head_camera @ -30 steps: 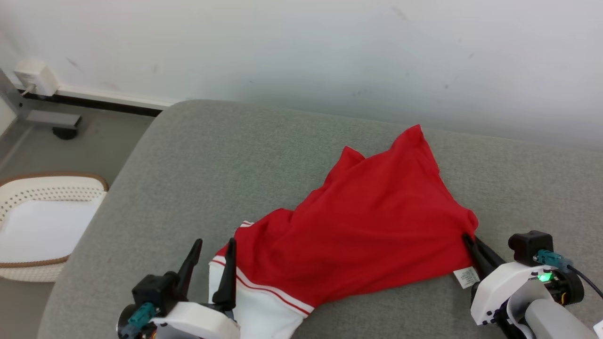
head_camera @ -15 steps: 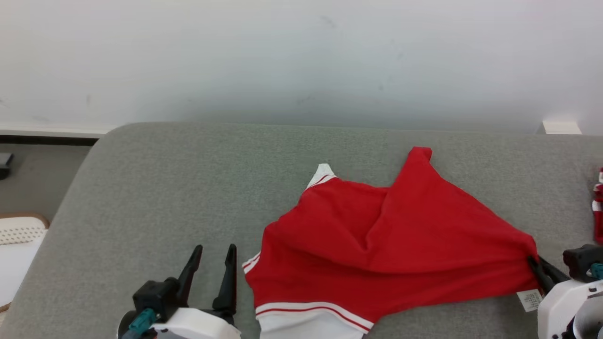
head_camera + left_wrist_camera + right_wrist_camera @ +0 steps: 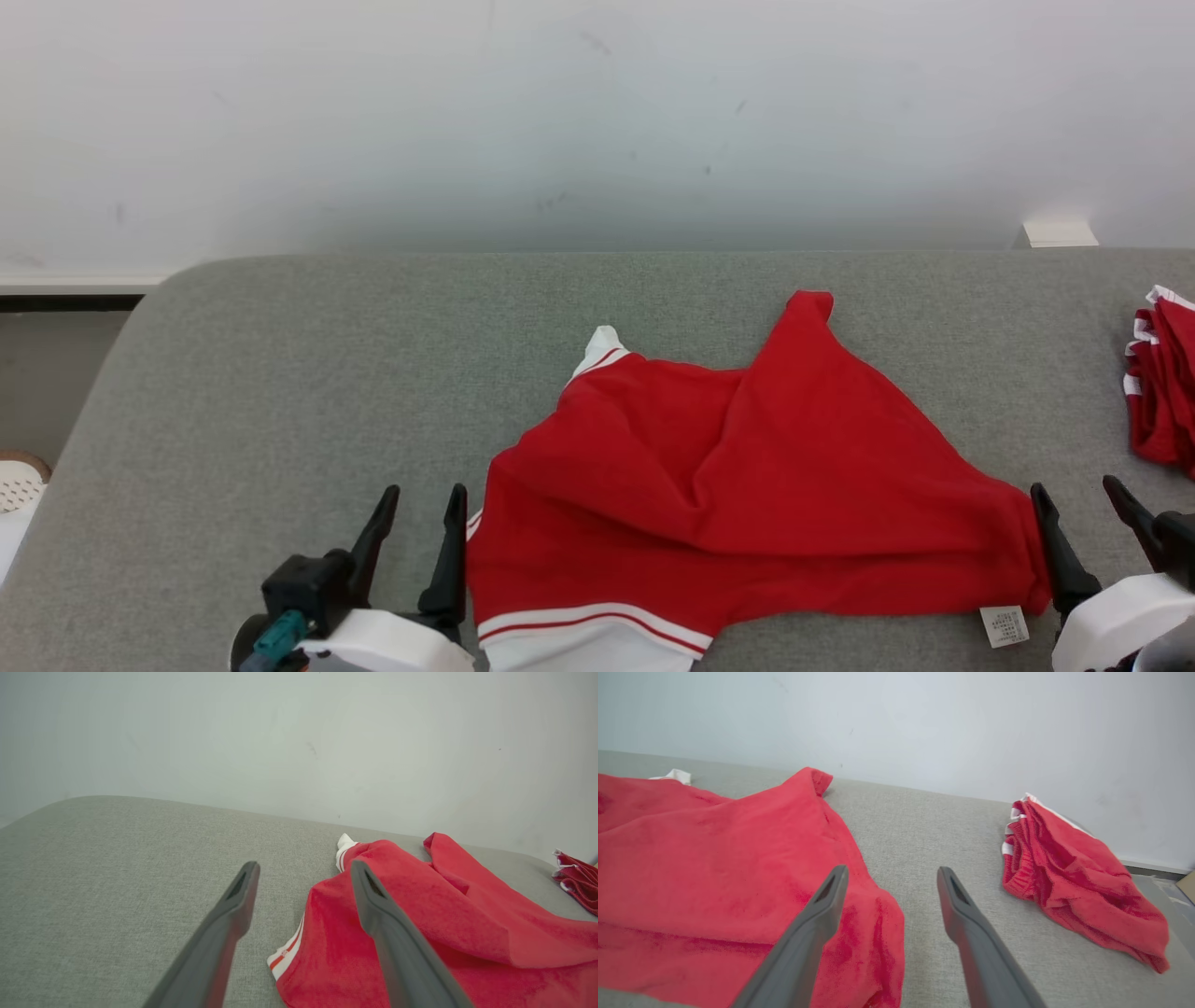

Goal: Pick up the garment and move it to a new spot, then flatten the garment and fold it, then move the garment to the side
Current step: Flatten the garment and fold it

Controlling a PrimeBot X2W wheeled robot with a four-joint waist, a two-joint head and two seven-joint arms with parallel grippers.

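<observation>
- Grey fabric cushion in front of me, with a plain white wall behind it.
- The red garment lies crumpled on the cushion, centre-right in the head view, and neither gripper holds it.
- One red flap is folded over, peaking toward the wall. A white-trimmed corner pokes out just to its left.
- The white hem with a red stripe sits at the near edge, and the care label lies on the cushion at the garment's near right corner.
- My left gripper has its fingers spread wide with nothing between them. It sits just beside the garment's left edge.
- In the left wrist view the gap of the left gripper shows bare cushion plus the garment edge. I can't tell whether the right-hand finger touches the cloth.
- My right gripper also has its fingers spread wide and holds nothing. It sits at the garment's right corner.
- In the right wrist view the gap of the right gripper is over grey cushion, and the left-hand finger overlaps the garment edge.
- A second red garment with white trim is bunched at the far right, apart from the first, and is clearer in the right wrist view.
- A white perforated basket is on the floor, off the cushion's left end.
</observation>
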